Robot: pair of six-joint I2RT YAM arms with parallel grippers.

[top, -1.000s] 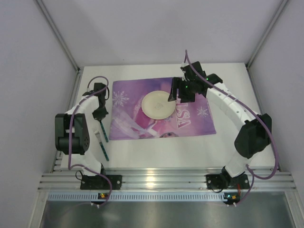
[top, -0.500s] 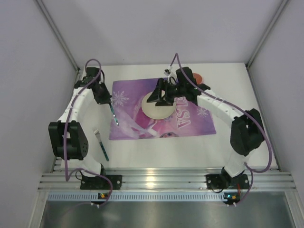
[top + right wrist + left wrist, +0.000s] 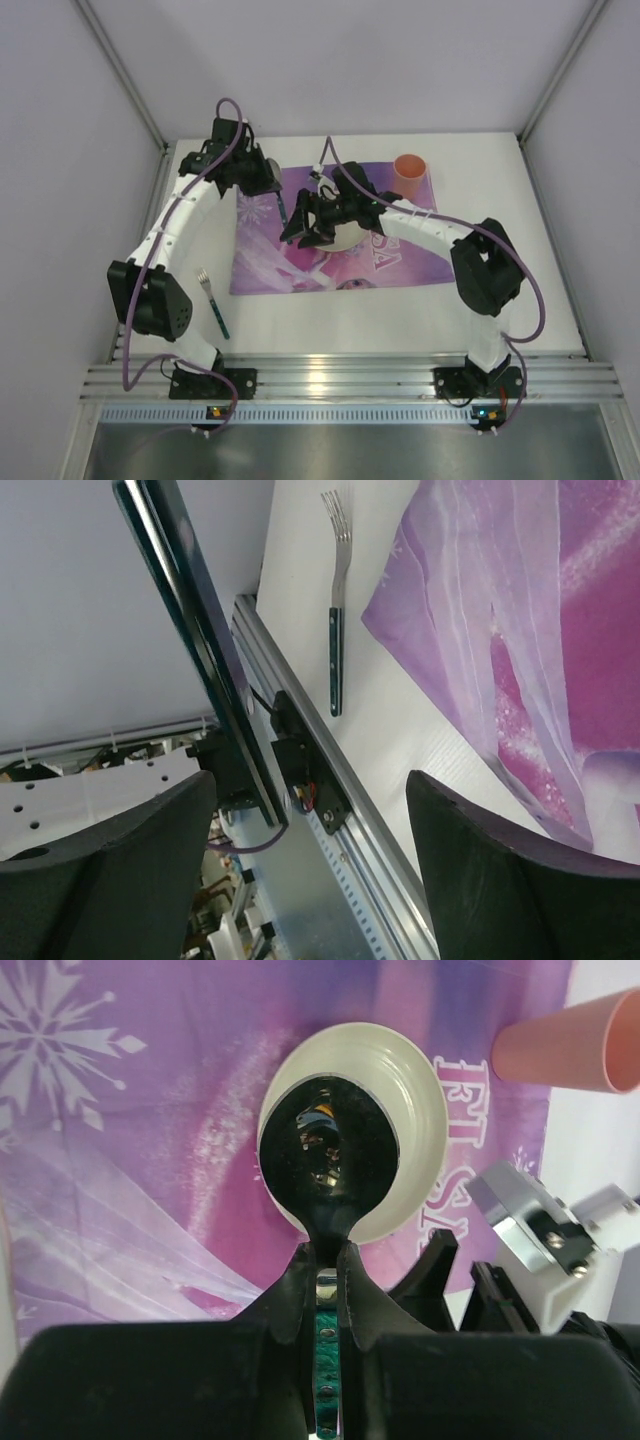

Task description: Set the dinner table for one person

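Since your left gripper (image 3: 326, 1260) is clamped on the spoon (image 3: 325, 1155), note the axis: handle runs straight out from the fingers, bowl aimed away from the plate (image 3: 420, 1125) on the placemat (image 3: 150, 1160). Right gripper (image 3: 310, 785), fingers apart and empty, hovers just beside the spoon. Dinner table (image 3: 500, 290) lies beneath both; fork (image 3: 212, 303) rests left of the mat.

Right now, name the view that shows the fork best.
Right wrist: the fork lies whole on the dinner table, tines and green handle clear. Top external shows it small, left of the placemat. Left wrist misses it.
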